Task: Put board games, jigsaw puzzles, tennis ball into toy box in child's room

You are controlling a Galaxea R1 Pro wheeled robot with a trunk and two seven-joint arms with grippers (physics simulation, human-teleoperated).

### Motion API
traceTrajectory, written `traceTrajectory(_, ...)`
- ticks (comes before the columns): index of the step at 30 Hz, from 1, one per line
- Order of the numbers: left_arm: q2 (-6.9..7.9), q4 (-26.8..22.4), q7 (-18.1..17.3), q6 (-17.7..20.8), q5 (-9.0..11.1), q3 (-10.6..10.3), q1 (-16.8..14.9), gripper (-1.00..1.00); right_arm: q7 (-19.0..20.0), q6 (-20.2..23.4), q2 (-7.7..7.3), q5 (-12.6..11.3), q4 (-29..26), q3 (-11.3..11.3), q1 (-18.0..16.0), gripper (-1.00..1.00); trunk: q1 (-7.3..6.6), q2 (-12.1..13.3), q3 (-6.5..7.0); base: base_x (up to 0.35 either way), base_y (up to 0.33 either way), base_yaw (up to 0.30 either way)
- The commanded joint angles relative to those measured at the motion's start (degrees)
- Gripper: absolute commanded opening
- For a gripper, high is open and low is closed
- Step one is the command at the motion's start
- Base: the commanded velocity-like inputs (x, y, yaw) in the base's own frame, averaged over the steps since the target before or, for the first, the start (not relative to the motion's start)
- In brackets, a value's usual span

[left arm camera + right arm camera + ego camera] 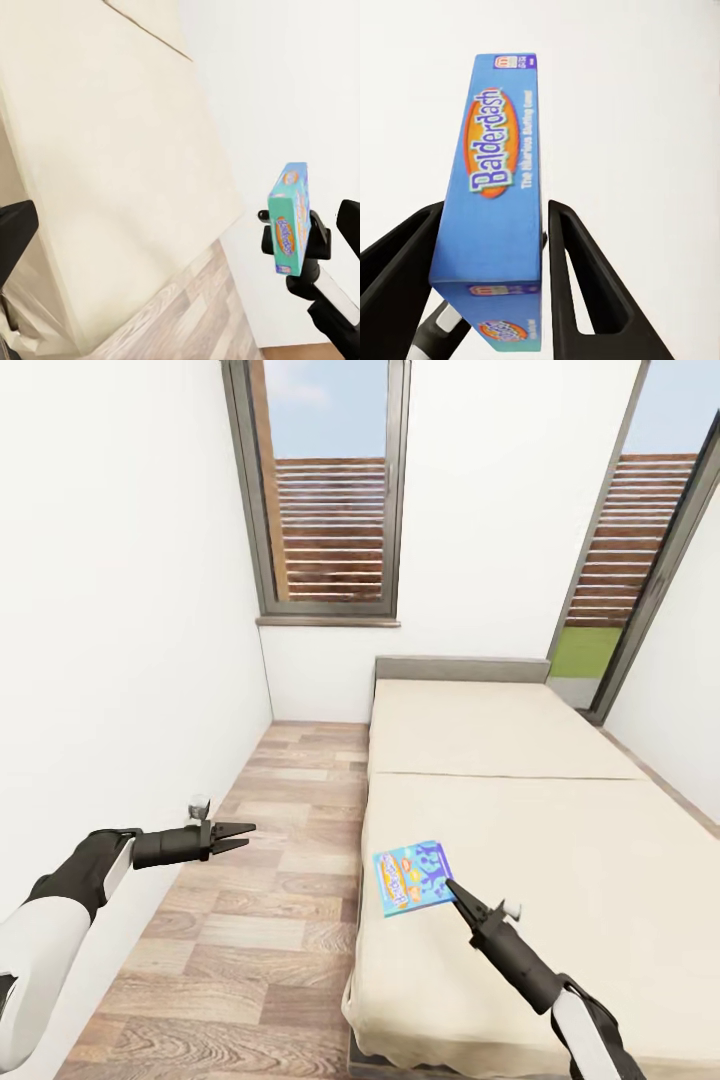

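Two windows (330,490), slatted fence (332,525) outside.

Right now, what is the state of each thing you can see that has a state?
Left hand: open, empty, over the floor.
Right hand: shut on the teal-blue board game.
Teal-blue board game: gripped between the right hand's fingers, lifted above the bed.
Bed: nothing else lies on the mattress in view.
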Motion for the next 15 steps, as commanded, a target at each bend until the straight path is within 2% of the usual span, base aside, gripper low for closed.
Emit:
traceTrajectory(1,0.0,0.0,-0.16,0.59,0.06,0.05,-0.03,1.0,0.52,0.23,0.0,-0.25,-0.11,-0.02,0.07,-1.0,-0.23,0.39,0.13,0.0,0.0,0.0)
traceTrajectory(6,0.0,0.0,-0.16,0.58,0.07,0.04,-0.03,1.0,2.59,0.0,0.01,-0.19,-0.33,-0.15,0.21,-1.0,-1.33,2.4,1.03,0.0,0.0,0.0)
traceTrajectory(12,-0.02,0.0,-0.16,0.57,0.07,0.03,-0.03,1.0,3.07,-0.21,0.04,-0.1,-0.6,-0.05,0.23,-1.0,-2.65,4.8,2.11,0.0,0.0,0.0)
traceTrajectory(14,-0.09,0.0,-0.16,0.57,0.04,0.03,-0.03,1.0,2.97,-0.63,0.33,-0.08,-0.55,0.37,0.23,-1.0,-3.09,5.61,2.47,0.0,0.0,0.0)
traceTrajectory(15,-0.13,0.0,-0.16,0.57,0.01,0.03,-0.03,1.0,2.89,-1.31,1.42,0.06,-0.55,1.19,0.23,-1.0,-3.3,6.01,2.65,0.0,0.0,0.0)
